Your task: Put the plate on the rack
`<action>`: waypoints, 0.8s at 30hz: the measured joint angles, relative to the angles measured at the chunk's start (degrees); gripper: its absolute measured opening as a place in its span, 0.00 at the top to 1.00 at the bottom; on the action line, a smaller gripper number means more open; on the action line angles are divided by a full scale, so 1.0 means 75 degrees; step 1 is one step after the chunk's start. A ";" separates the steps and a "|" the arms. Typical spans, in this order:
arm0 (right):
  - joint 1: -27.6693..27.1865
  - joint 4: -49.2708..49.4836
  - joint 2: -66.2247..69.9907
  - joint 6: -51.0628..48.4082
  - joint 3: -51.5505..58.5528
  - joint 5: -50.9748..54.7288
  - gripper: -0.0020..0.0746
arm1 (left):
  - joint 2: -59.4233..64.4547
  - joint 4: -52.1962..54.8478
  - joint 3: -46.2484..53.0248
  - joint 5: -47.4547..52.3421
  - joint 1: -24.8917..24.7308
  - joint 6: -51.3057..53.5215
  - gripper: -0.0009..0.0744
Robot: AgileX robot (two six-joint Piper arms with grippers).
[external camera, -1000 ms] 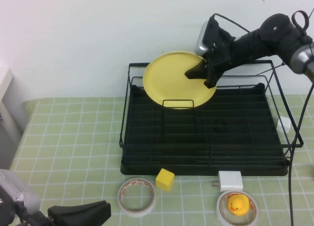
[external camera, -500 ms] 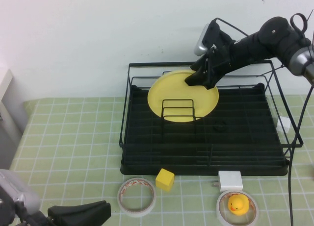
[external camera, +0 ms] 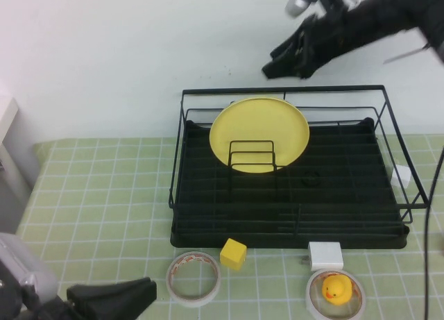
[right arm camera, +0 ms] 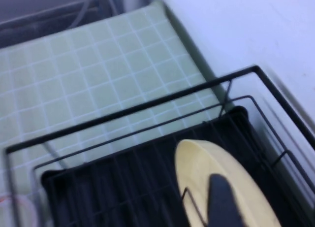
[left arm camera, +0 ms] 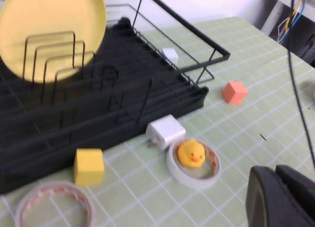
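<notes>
The right tool (external camera: 286,62) has been lifted clear of the plate (external camera: 259,134) and is being held above the rack (external camera: 291,195), fingers spread. The plate is being propped upright in the rack's wire loops. The left tool (external camera: 111,300) is being kept high over the surface (external camera: 97,195), pressed together.

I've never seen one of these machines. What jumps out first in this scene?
A big pale-yellow plate stands on edge behind wire loops in the black rack. The right gripper hangs above the rack, apart from the plate; the left gripper is held high at the table's near edge. A rubber duck sits inside a tape ring.
</notes>
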 joint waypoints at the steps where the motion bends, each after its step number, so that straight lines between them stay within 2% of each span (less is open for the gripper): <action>1: -0.0017 -0.0099 -0.0138 0.0177 -0.0053 0.0173 0.52 | 0.0000 0.0000 -0.0075 -0.0019 0.0000 0.0033 0.99; 6: -0.0229 -0.0426 -0.0986 0.1455 -0.0131 0.0488 0.86 | -0.0243 0.0011 -0.0488 -0.0219 0.0000 -0.0078 0.99; 8: -0.0272 -0.0440 -0.1287 0.1821 -0.0131 0.0488 0.92 | -0.0523 0.0011 -0.0516 -0.0534 0.0000 -0.0198 0.99; 13: -0.0273 -0.0424 -0.2117 0.2166 -0.0143 0.0488 0.96 | -0.1415 -0.0006 -0.0516 -0.1948 0.0000 -0.0860 0.99; 17: -0.0095 -0.0353 -0.2698 0.2025 -0.0143 0.0488 0.96 | -0.2142 -0.0099 -0.0516 -0.2880 0.0000 -0.0828 0.99; 24: 0.0746 -0.0876 -0.3573 0.1707 -0.0174 0.0488 0.96 | -0.2898 -0.0242 -0.0516 -0.4743 0.0000 -0.0718 0.99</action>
